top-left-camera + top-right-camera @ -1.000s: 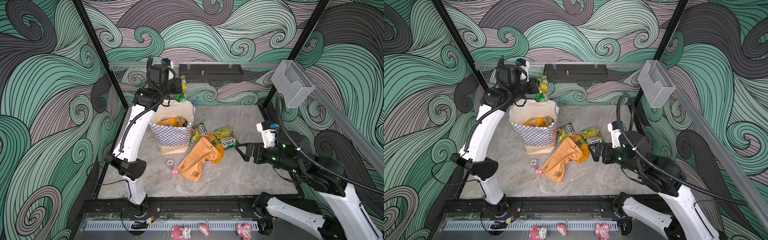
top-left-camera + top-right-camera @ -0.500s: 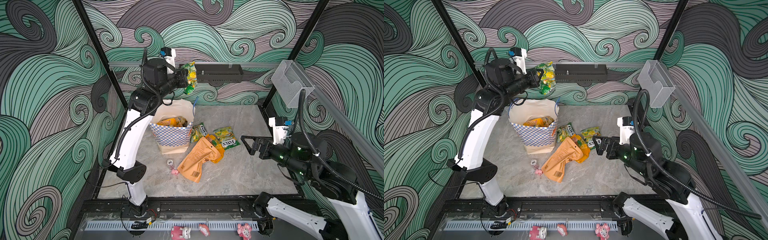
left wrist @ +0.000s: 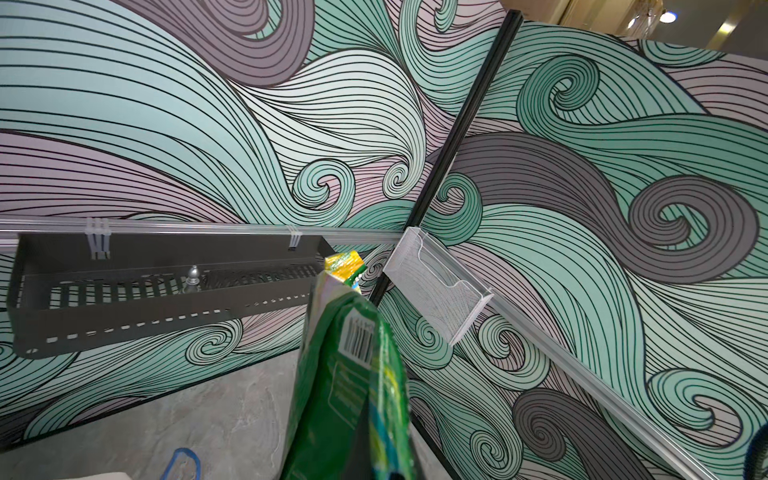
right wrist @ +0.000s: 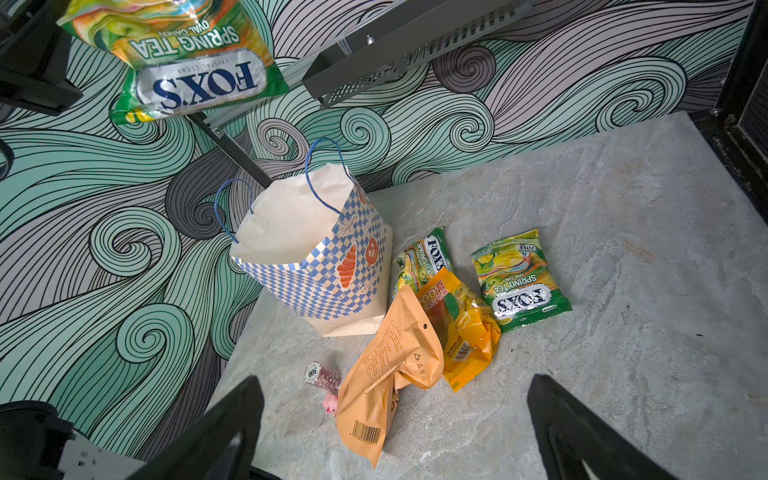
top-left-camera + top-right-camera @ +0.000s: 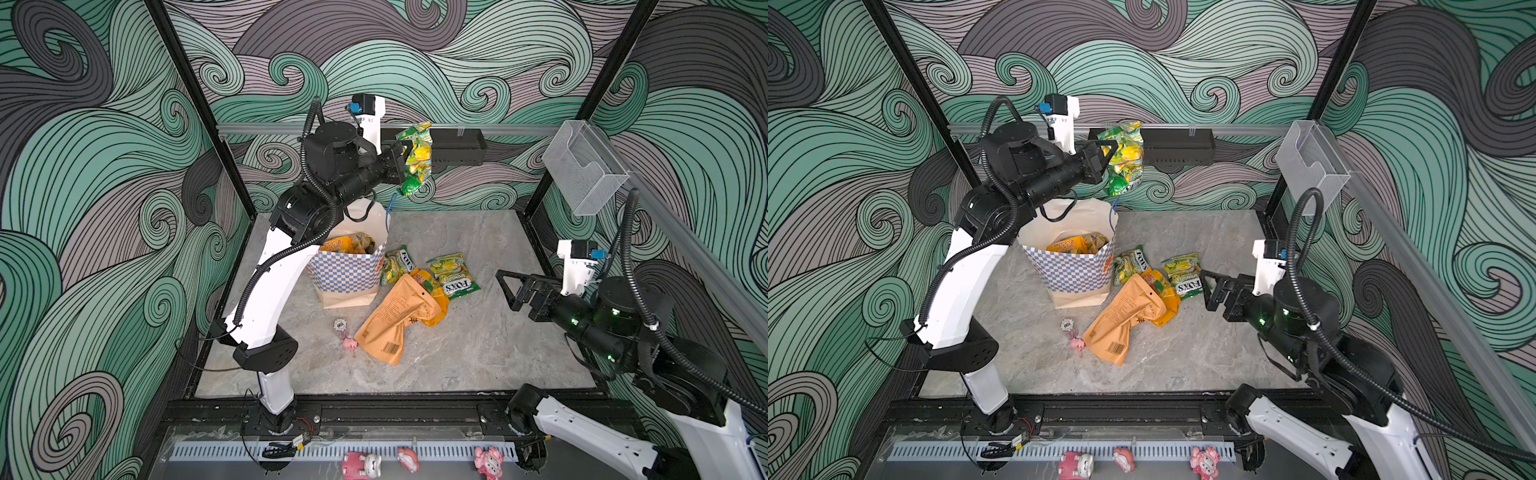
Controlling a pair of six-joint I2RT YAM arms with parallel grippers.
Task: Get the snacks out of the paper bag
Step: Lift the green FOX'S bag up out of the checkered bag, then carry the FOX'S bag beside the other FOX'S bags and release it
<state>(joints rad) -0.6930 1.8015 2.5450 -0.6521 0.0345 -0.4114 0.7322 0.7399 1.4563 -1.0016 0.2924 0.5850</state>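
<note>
FOX'S candy bag (image 5: 415, 160) hangs pinched between the left gripper's (image 5: 400, 160) shut fingers, paper bag (image 5: 349, 274) below them, probably so it clears the rim; right gripper's (image 5: 506, 291) fingers spread wide, empty, facing the unloaded snacks (image 5: 451, 276).

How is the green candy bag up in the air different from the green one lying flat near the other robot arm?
The lifted FOX'S bag is pinched in the shut left gripper, high above the table. The flat FOX'S bag lies on the table with no gripper touching it. The lifted FOX'S bag hangs upright, while the flat FOX'S bag lies face up. Both are green and yellow with the same FOX'S Spring Tea print.
</note>
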